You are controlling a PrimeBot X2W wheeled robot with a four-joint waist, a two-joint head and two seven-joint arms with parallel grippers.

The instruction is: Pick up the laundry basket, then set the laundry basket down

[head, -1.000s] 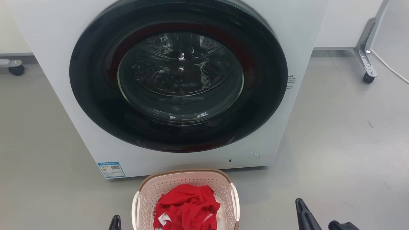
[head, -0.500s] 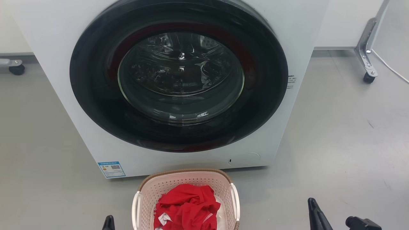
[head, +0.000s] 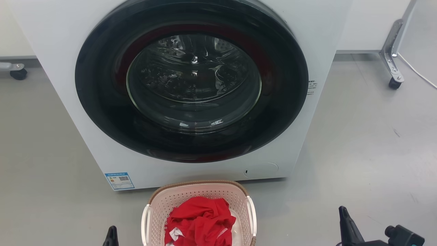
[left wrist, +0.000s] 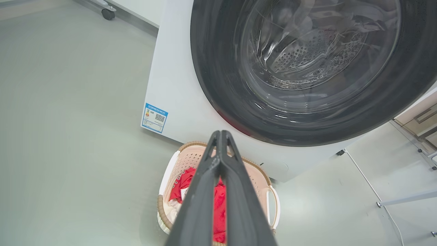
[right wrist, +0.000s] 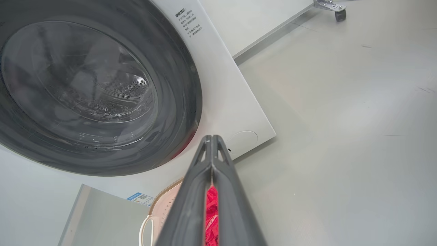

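Floor-level scene: laundry basket [head: 177,201] sits on the grey floor [head: 358,143] just in front of the white washer [head: 51,68], centred below its round glass door [head: 193,82]. A red garment [head: 201,218] lies bunched inside the basket, with a bit of white cloth at its lower left. The two white side handles [head: 251,212] are free — neither hand touches them. On the robot's left, the left hand [left wrist: 221,135] has its fingers pressed together with nothing between them. Its wrist view looks along them onto the basket. In the head view its tip pokes up at the bottom edge, just left of the basket's left handle, apart from it. Over on the other side the right hand [right wrist: 211,138] also has its fingers together at the tips, empty — the head view puts it at lower right, well apart from the basket, over bare floor. A blue label [head: 118,181] is stuck near the washer's lower left corner. A caster [head: 394,83] and a white cable [head: 416,73] are at far right.
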